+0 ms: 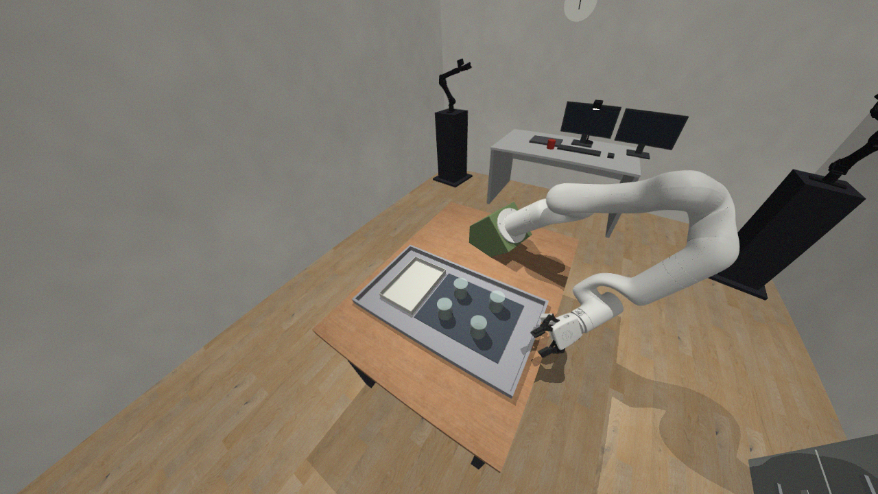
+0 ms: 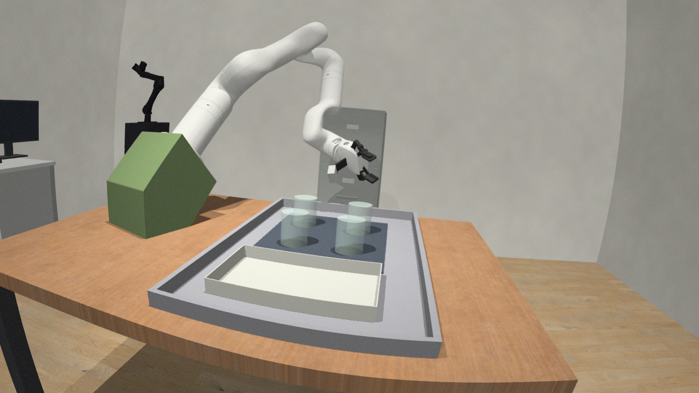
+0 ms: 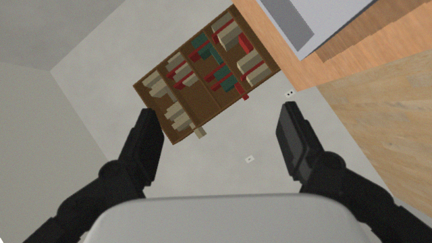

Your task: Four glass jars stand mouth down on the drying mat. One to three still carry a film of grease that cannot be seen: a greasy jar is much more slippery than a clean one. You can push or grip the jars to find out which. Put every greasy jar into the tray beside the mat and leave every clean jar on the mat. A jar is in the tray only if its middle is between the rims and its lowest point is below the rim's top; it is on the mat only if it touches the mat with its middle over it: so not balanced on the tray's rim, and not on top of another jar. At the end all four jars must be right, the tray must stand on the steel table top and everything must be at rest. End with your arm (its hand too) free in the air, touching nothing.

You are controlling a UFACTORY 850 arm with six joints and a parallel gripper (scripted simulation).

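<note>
Spread wide, the single tool pinches nothing; from the top view it hangs by the short end of the one grey steel worktop, beyond the dark mat. Four pale glass jars stand on that mat, two nearer the tool and two farther off, each apart from the others. One cream tray lies past them, at the end of the mat farthest from the tool. In the exterior view the tool is raised above and behind the four jars, touching none, and the tray is nearest the camera, holding no jar. From the wrist, its two black fingers stand well apart with nothing between them, and one bookshelf shows beyond.
</note>
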